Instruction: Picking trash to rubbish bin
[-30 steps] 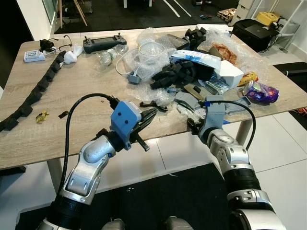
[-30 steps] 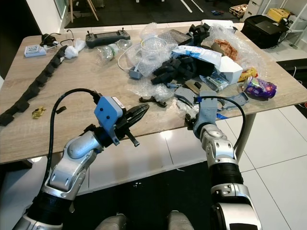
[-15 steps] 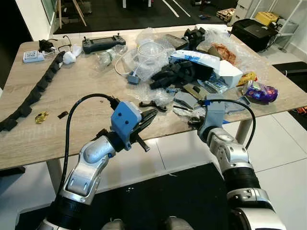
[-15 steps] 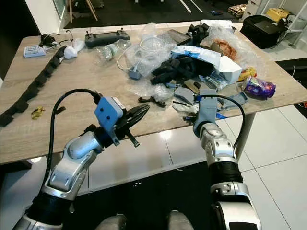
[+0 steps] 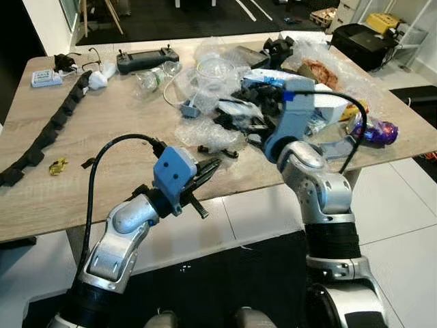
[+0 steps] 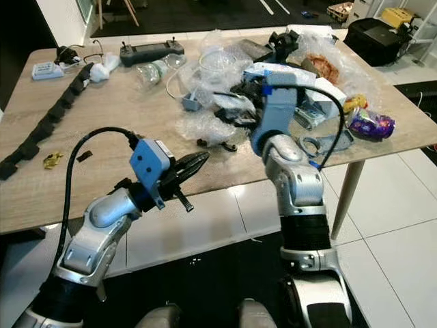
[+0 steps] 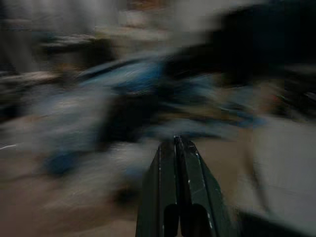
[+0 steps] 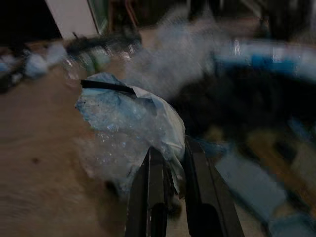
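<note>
The right gripper (image 8: 170, 158) was raised over the middle of the wooden table (image 5: 102, 137), its two black fingers (image 8: 150, 197) clenched on a crumpled piece of clear plastic wrap (image 8: 133, 123) with a pale blue tint. The wrap hung up off the tabletop above the heap of litter, and in the head views it showed as a whitish bundle (image 5: 237, 109) just ahead of the blue wrist housing. The left gripper (image 5: 208, 169) hovered at the near edge of the table, well apart from the heap; its wrist view showed both fingers (image 7: 168, 187) pressed together with nothing between them. On the table lay black foam pieces (image 5: 266, 102), a clear plastic container (image 5: 215, 72), a plastic bottle (image 5: 151, 78), a white box (image 5: 331, 106) and a purple snack packet (image 5: 375, 130). A chain of black foam blocks (image 5: 54, 126) ran along the left side, with a black controller (image 5: 147, 60) at the far edge
</note>
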Motion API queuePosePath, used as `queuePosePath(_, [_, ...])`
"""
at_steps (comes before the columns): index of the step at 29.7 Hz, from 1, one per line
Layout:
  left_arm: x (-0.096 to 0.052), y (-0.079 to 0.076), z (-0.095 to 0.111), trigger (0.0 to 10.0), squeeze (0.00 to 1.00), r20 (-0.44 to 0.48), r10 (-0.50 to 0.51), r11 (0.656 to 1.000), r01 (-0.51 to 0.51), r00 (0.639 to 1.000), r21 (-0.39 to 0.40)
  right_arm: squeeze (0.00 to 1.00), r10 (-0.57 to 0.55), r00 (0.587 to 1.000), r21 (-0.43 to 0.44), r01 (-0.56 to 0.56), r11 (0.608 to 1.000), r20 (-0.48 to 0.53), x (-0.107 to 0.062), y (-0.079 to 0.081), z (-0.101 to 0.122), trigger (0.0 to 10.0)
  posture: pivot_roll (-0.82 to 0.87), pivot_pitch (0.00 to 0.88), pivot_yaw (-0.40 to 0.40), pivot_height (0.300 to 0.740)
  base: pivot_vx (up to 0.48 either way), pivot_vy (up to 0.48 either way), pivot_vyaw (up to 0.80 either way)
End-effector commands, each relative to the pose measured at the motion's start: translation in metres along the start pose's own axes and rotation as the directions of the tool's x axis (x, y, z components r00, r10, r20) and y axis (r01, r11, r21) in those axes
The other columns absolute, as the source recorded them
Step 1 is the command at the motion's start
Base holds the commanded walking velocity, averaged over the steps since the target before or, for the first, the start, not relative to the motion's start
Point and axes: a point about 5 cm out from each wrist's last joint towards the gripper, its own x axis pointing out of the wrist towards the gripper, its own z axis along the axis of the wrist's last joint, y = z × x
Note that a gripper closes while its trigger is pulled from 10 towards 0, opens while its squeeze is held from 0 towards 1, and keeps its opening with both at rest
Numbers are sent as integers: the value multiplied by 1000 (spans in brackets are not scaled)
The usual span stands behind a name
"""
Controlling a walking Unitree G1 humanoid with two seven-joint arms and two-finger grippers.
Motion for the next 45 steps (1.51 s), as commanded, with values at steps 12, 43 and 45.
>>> queuePosePath(12, [-17,80,10,10000,0,-47,654,755,-647,755,106,0,-64,956,-319,158,934,287,-8,-18,18,10000,10,56,-70,740,0,0,0])
queuePosePath(43, [-12,56,0,10000,0,-117,597,801,-581,793,148,0,-151,965,-288,209,934,212,-13,-46,-40,10000,21,44,-76,740,0,0,-723])
queuePosePath(45, [-12,55,-3,10000,0,-125,597,802,-585,792,122,0,-173,969,-234,212,949,179,-13,-49,-48,10000,20,41,-80,740,0,0,-800])
